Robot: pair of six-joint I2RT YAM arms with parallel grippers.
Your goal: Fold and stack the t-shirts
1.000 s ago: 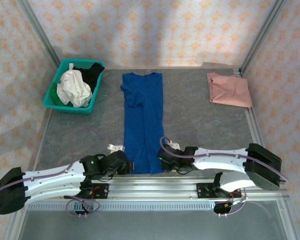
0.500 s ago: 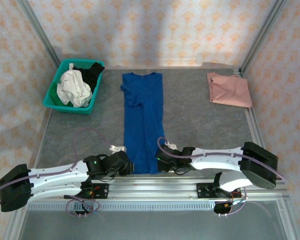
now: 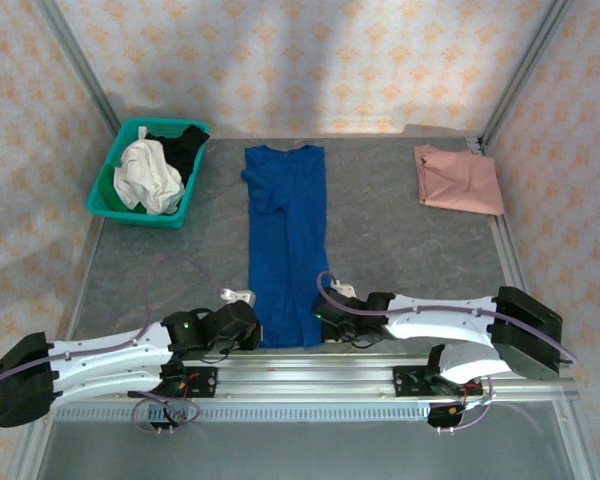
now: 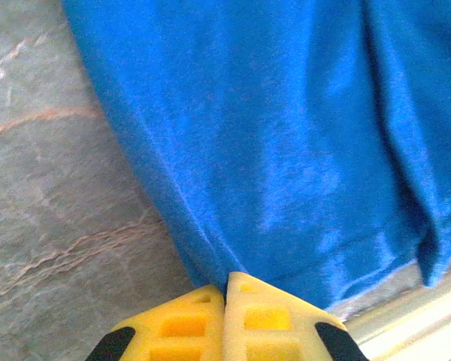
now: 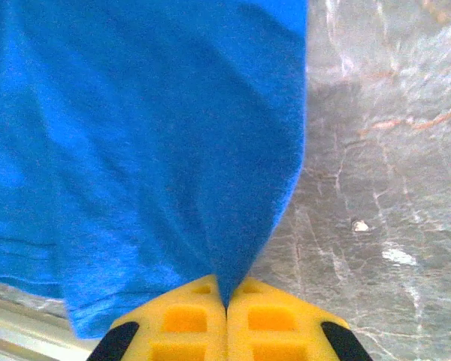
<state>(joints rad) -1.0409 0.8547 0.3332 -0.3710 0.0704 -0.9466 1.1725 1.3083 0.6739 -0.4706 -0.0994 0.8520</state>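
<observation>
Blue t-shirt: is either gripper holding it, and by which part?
Both: left gripper pinches the blue t-shirt at its near-left hem corner, right gripper at the near-right.

Blue t-shirt [image 3: 286, 240] folded in a long strip down the counter [image 3: 390, 240] middle, hem at near edge; pink t-shirt [image 3: 460, 180] folded at far right corner.

Left end effector [image 4: 225, 280], right end effector [image 5: 225, 299] clamped tight.

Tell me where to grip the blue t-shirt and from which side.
Grip the blue t-shirt at its two near hem corners, coming from the near edge of the table. It lies as a long narrow strip running toward the far side, so the near hem is its closest free end. The left tool and right tool are shut on those corners, one each side.
</observation>
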